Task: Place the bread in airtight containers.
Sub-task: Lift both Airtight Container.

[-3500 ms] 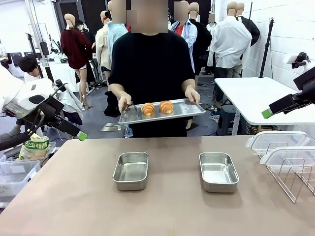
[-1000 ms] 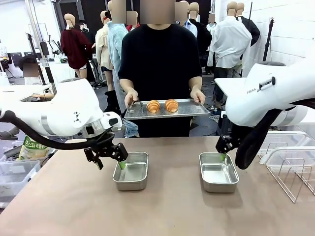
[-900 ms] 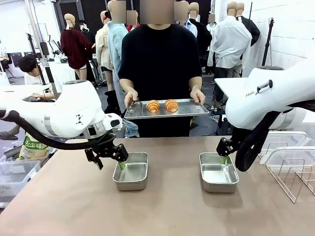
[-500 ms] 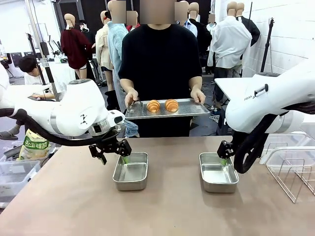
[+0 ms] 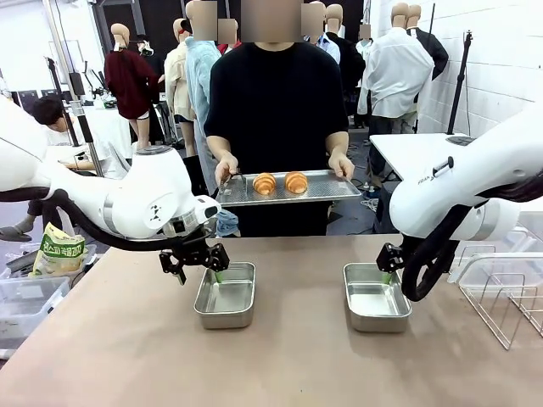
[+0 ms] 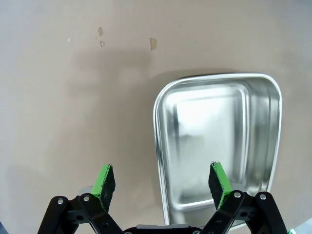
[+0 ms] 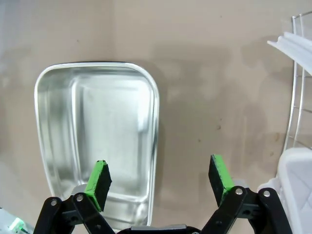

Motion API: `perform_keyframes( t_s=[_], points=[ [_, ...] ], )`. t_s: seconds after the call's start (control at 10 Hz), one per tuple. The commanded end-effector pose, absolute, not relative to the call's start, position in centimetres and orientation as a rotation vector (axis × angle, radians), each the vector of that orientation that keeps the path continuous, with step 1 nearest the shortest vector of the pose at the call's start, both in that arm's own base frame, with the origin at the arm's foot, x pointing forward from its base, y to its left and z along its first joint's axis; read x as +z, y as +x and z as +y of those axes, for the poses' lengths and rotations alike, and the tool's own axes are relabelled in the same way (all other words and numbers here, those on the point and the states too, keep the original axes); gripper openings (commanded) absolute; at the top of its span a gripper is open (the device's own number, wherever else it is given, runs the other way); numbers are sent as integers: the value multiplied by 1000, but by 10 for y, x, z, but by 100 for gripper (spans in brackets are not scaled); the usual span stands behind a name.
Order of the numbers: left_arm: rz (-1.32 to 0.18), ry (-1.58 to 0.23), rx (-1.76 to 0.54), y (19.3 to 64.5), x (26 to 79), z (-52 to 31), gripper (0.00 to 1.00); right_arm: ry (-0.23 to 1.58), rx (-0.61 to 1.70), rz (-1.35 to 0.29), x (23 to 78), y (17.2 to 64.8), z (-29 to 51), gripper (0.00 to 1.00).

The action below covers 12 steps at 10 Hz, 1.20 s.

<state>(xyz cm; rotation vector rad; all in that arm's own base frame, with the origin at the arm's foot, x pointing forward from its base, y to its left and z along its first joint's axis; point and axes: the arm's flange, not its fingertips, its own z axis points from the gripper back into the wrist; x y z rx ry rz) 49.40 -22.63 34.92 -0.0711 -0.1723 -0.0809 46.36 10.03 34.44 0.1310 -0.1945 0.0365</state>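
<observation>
Two golden-brown pieces of bread [image 5: 265,182] [image 5: 296,181] lie on a flat steel tray [image 5: 327,188] that a person holds at the table's far edge. Two steel airtight containers stand empty and without lids on the table, one on the left [image 5: 226,294] and one on the right [image 5: 376,297]. My left gripper [image 5: 204,263] hangs open over the left container's far left corner; its jaws straddle the rim [image 6: 157,126]. My right gripper [image 5: 388,270] hangs open over the right container's right edge, one finger above the container [image 7: 97,131] and the other above bare table.
Clear plastic lids [image 5: 475,246] lean in a wire rack [image 5: 509,309] at the table's right side, also seen in the right wrist view. A plastic bin [image 5: 25,301] and a snack bag [image 5: 59,253] sit off the left edge. The table's near half is bare.
My left gripper has come down and in from the side to the left container's rim. The right gripper has come down and in to the right container. The person has moved the tray a little to the right.
</observation>
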Motion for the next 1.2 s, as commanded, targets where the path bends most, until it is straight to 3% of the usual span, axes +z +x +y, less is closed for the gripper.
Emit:
perform_keyframes(
  t_s=[0.0, 0.7, 0.8, 1.1],
  points=[
    [-188, -27, -50, 503, 343, -234, 100, 111, 11, -160, 334, 475, 108, 100],
    [-175, 18, -21, 515, 315, -236, 100, 97, 37, -84, 320, 484, 108, 100],
    [-183, 7, -41, 514, 314, -236, 91, 106, 61, -78, 318, 483, 109, 97],
    [-182, 11, -38, 515, 314, -235, 41, 100, 72, -37, 312, 484, 110, 42]
  ],
)
